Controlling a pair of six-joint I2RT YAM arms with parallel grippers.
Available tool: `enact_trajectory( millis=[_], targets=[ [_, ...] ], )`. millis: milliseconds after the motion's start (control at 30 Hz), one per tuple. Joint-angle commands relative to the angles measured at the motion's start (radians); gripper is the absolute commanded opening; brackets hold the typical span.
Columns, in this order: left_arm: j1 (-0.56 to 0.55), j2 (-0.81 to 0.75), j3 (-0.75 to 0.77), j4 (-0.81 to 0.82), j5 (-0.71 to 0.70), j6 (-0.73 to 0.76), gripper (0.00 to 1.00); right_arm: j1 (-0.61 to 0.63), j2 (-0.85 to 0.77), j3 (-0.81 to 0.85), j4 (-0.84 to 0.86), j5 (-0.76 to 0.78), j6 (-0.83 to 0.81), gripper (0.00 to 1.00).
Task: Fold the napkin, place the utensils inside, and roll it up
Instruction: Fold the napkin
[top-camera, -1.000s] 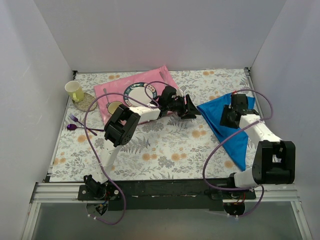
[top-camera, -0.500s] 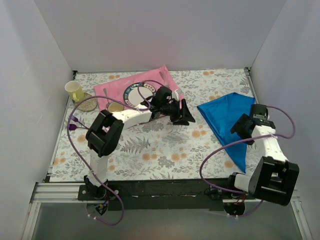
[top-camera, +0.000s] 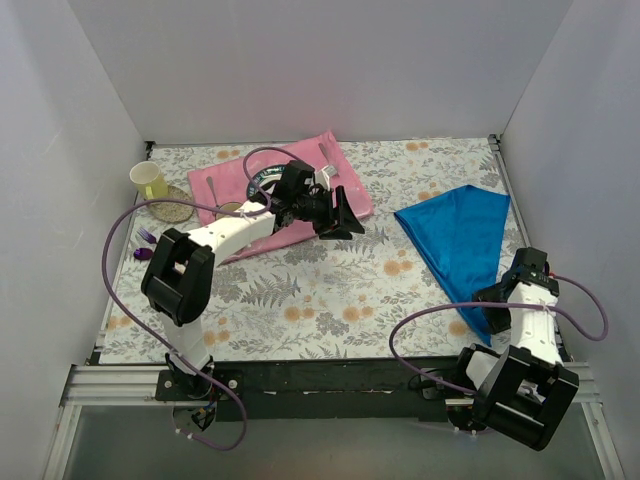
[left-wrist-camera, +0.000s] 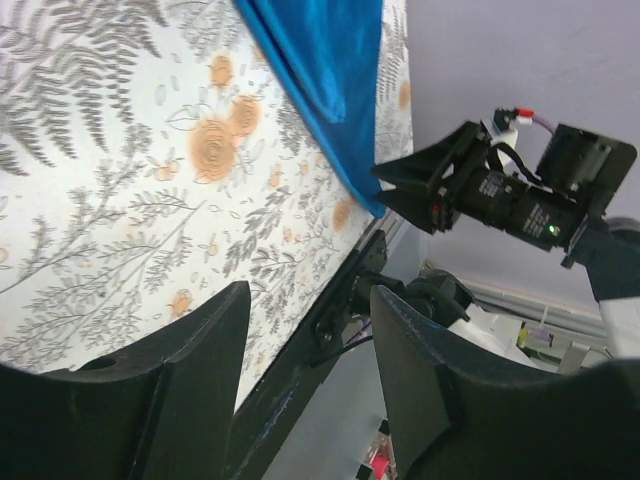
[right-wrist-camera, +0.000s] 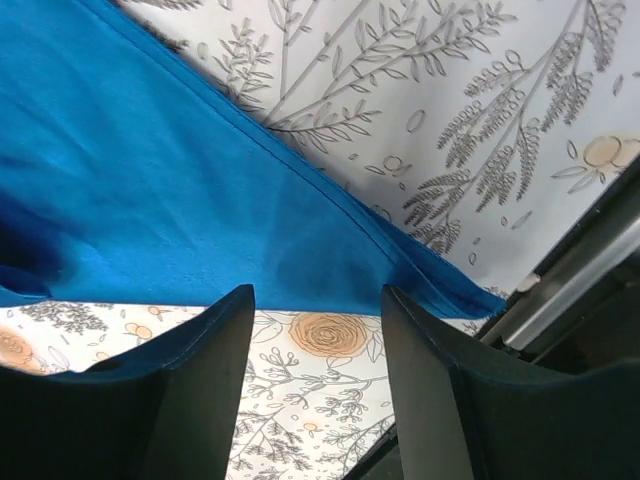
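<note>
Napkin: we note the napkin (top-camera: 455, 235) flat at the right of the frame, a triangle. Its long axis runs top to bottom, tip toward lower right.
Left gripper (left-wrist-camera: 310, 295): fingers apart, empty, at pink mat (top-camera: 225, 172) edge.
Right gripper (right-wrist-camera: 318, 300): fingers apart, empty, over the napkin's tip.
Yellow cup (top-camera: 150, 182): upper left, contents we cannot tell.

Viewed from above, the desk (top-camera: 330, 290) held one blue napkin (top-camera: 455, 235), one pink placemat (top-camera: 225, 180), one yellow cup (top-camera: 148, 181), one round coaster (top-camera: 172, 209), one gold-bowled spoon (top-camera: 229, 208) and two purple plastic utensils (top-camera: 143, 253). Two robot arms were present, a left arm (top-camera: 225, 232) and a right arm (top-camera: 528, 320), each with one pair of jaws
</note>
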Motion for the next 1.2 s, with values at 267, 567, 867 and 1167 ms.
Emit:
enact_trajectory(
  millis=[267,567,867,1167],
  targets=[
    [0.013,0.067,-0.022,-0.001,0.051,0.034,0.5,-0.006,-0.022,0.116,-0.056,0.158,-0.094,0.77],
    [-0.029,0.04,-0.042,-0.01,-0.044,-0.003,0.5,-0.014,-0.094,0.074,-0.09,0.183,-0.095,0.7],
    [-0.043,0.052,-0.01,-0.091,-0.074,-0.004,0.49,-0.031,-0.092,-0.023,-0.105,0.118,-0.026,0.56],
    [-0.043,0.066,0.001,-0.056,-0.036,0.018,0.49,-0.031,-0.049,-0.005,-0.141,0.157,-0.011,0.6]
  ],
)
